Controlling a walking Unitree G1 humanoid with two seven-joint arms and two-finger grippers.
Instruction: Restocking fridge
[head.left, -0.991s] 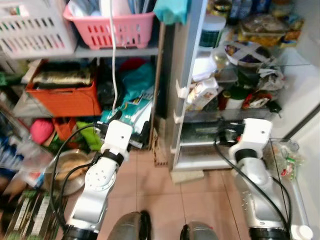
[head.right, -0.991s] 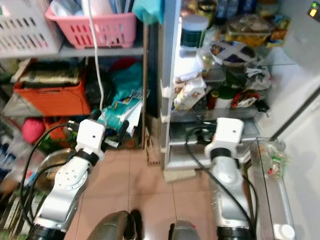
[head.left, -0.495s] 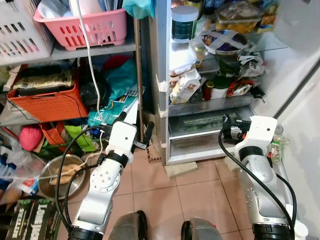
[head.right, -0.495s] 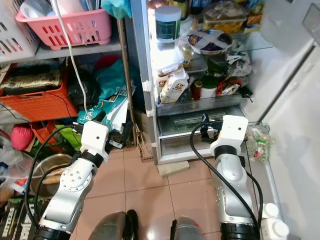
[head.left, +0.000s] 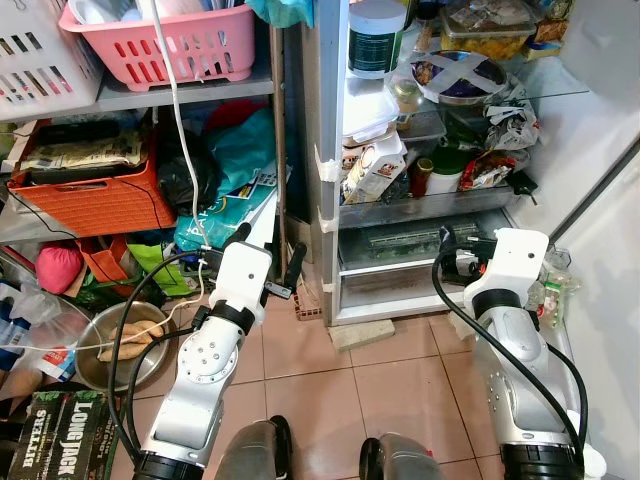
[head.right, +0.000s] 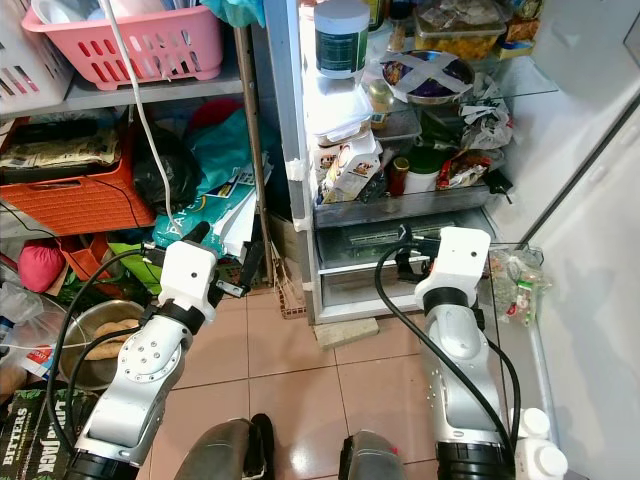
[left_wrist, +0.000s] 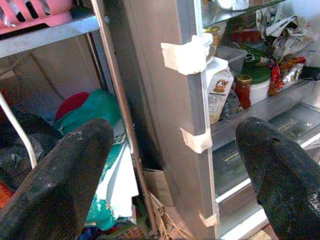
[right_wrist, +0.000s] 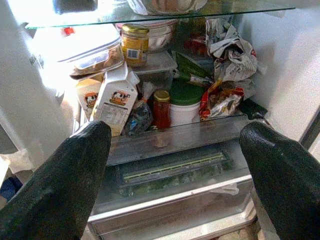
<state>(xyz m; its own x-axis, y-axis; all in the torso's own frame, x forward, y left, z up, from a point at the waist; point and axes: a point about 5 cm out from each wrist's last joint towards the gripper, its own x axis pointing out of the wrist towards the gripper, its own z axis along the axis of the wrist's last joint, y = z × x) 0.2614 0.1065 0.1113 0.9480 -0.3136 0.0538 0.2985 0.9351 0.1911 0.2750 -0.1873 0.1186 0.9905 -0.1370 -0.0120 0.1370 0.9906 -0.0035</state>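
A cluttered storeroom: shelves with baskets on my left, the open fridge (head.left: 330, 190) ahead. My left gripper (left_wrist: 170, 165) and right gripper (right_wrist: 175, 165) both hang with jaws released, holding nothing. The milk carton (right_wrist: 116, 102) leans on the lower shelf; likely light, crushable, best held by its flat sides. The box (head.left: 62, 440) on the floor reads "Long Jack".

Glass fridge shelf (right_wrist: 150, 12), glossy tiled floor (head.left: 400, 390), pink plastic basket (head.left: 170, 45).

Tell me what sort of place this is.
Likely a cramped home kitchen or pantry corner: an open, crowded white fridge, a metal rack with a pink plastic basket and orange crate, and a tiled floor.
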